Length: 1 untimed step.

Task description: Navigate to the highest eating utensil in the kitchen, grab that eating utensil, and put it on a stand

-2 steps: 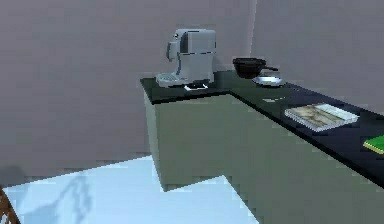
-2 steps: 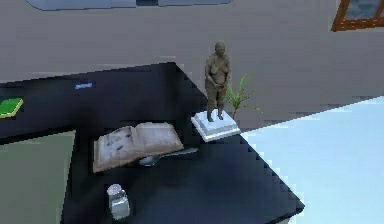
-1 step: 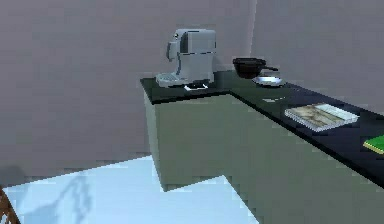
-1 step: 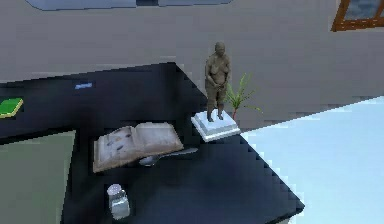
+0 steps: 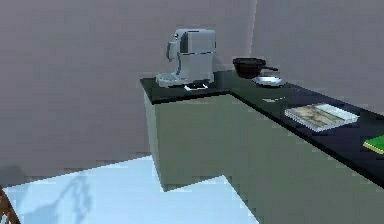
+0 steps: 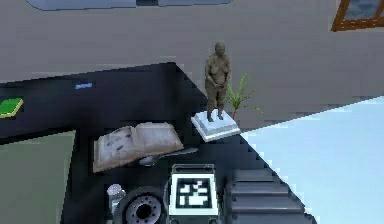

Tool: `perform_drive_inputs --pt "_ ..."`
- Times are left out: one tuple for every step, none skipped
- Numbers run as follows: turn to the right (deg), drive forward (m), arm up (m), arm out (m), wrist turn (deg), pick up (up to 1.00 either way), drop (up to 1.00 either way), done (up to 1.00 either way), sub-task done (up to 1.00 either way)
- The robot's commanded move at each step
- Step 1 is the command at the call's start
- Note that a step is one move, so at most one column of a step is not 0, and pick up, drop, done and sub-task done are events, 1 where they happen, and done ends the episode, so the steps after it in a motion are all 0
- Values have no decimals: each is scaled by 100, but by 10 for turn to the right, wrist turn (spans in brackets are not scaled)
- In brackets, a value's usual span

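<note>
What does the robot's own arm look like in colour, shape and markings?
The arm is a dark ribbed bar. Beside it stands a white square with black marks, then a dark round part with a grey metal ring.

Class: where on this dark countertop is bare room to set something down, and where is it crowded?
Free: the dark countertop between the flat green object and the open brown book. Crowded: from that book to the bronze statue on its white base.
</note>
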Motion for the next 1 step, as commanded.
perform_drive_inputs --pt "0 0 0 20 0 0 0 0 0"
